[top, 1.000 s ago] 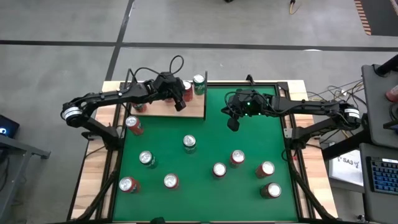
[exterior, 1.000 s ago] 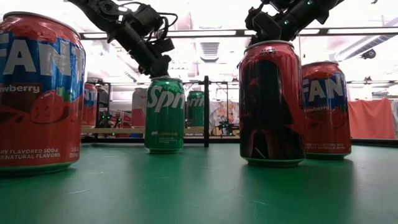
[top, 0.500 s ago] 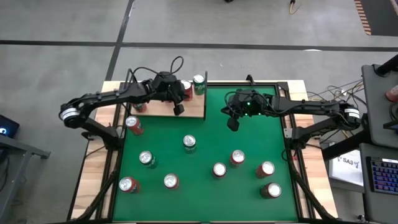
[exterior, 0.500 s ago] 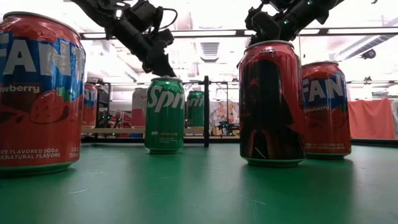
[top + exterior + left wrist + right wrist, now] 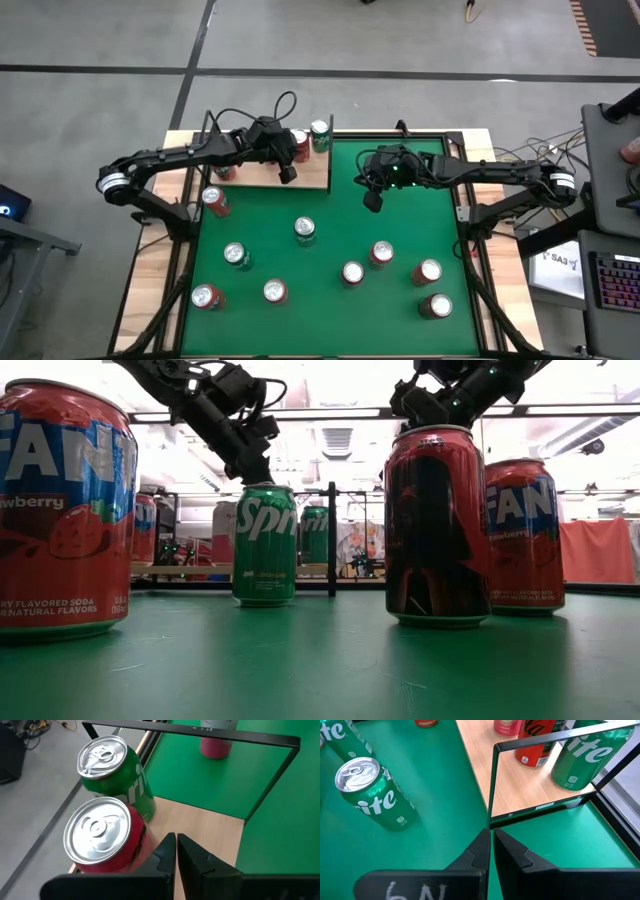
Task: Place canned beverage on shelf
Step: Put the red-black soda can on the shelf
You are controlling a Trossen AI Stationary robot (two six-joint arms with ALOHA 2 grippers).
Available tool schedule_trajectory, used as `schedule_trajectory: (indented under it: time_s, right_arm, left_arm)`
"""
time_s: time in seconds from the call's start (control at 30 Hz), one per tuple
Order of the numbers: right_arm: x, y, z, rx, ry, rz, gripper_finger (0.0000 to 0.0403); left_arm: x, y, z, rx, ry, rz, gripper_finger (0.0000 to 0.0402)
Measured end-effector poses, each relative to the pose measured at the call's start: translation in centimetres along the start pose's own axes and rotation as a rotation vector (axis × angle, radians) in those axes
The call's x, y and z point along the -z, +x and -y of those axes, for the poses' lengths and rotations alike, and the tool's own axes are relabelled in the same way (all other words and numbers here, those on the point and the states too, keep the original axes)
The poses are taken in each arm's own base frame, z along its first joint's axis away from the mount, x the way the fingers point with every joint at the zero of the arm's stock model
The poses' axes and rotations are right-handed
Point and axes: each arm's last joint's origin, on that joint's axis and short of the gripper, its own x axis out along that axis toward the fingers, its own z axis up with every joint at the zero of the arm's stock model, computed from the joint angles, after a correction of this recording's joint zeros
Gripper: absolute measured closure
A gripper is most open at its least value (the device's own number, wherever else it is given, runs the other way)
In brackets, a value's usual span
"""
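The shelf [image 5: 262, 176], a pale wood panel with black rods [image 5: 270, 780], lies at the far left of the green felt. A red can [image 5: 102, 837] and a green Sprite can [image 5: 117, 767] stand upright on its far right corner, and another red can [image 5: 222, 170] stands at its left. My left gripper [image 5: 287, 173] hovers shut over the shelf, close beside the red can [image 5: 300, 141], with nothing between its fingers [image 5: 176, 851]. My right gripper [image 5: 373, 200] hangs shut [image 5: 490, 842] above the felt, right of the shelf.
Several upright cans stand on the felt: green ones [image 5: 305, 230] [image 5: 236, 255] and red ones [image 5: 381, 253] [image 5: 426, 271] [image 5: 205, 296]. One red can [image 5: 215, 201] stands at the shelf's near left corner. A green can [image 5: 370, 795] is near my right gripper.
My left gripper has turned a little above the shelf, staying shut and in place. The cans have not moved.
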Motion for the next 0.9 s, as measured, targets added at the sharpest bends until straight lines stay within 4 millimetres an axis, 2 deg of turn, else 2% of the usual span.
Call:
schedule_trajectory:
  time_s: [0.2,0.47,0.9]
  right_arm:
    - [0.0,0.0,0.0,0.000,-0.001,0.001,0.0390]
    - [0.0,0.0,0.0,0.000,0.007,0.001,0.0390]
    - [0.0,0.0,0.0,0.001,0.022,0.003,0.0390]
  left_arm:
    - [0.0,0.2,0.0,-0.001,0.000,0.003,0.0402]
    - [0.4,1.7,0.1,-0.003,-0.001,-0.022,0.0402]
    - [0.6,2.2,-0.3,-0.126,0.009,-0.053,0.0402]
